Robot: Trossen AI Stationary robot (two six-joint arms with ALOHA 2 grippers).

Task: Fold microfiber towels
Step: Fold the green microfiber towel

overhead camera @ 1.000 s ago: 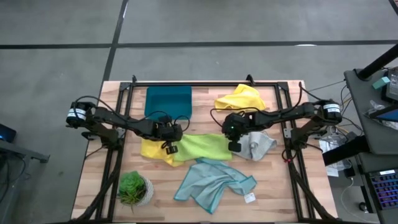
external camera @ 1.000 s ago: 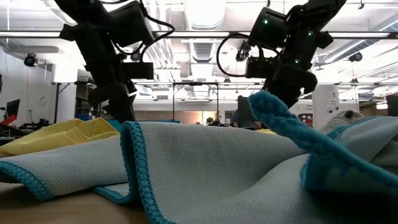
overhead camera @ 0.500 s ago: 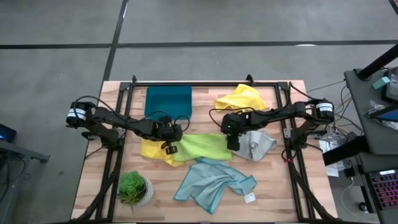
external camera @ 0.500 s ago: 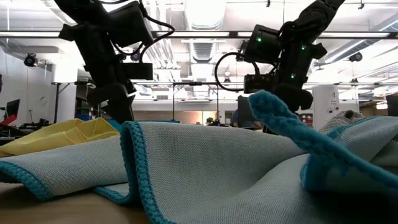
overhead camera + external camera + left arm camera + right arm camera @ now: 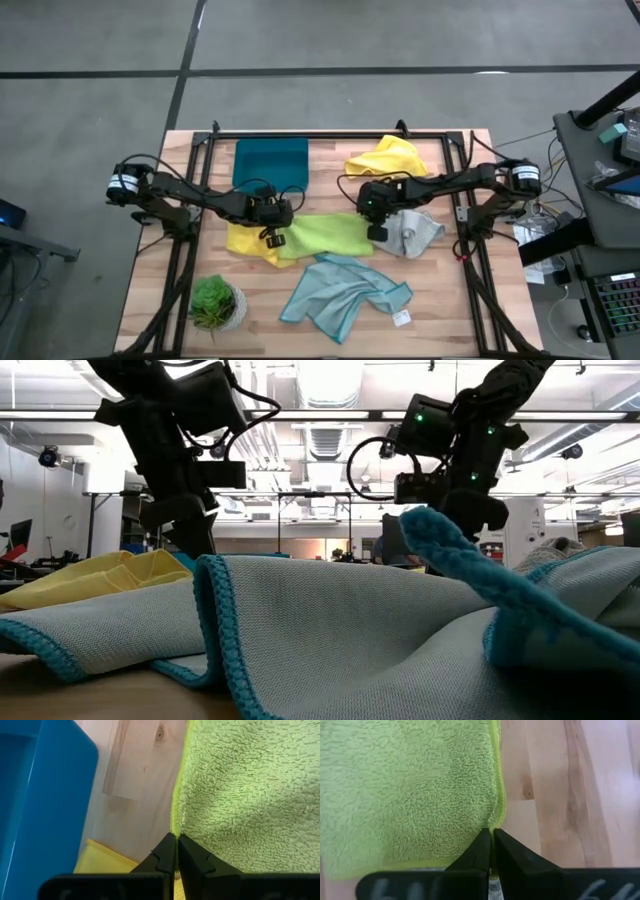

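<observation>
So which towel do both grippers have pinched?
The lime green towel, mid-table: left gripper and right gripper each shut on a corner; other towels lie untouched.

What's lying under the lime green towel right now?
The lime green towel overlaps a yellow towel at its left end and the pale grey towel at its right. Both pincers, left and right, pinch its corners. Anything beneath its middle is covered.

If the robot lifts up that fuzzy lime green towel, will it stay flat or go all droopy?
Probably droopy. The fuzzy lime green towel lies limp across the wooden table, like the rumpled light blue towel nearby. The left gripper and right gripper are each shut on an edge, so the middle would likely sag between them. Its loopy pile probably grips well, not slippery.
</observation>
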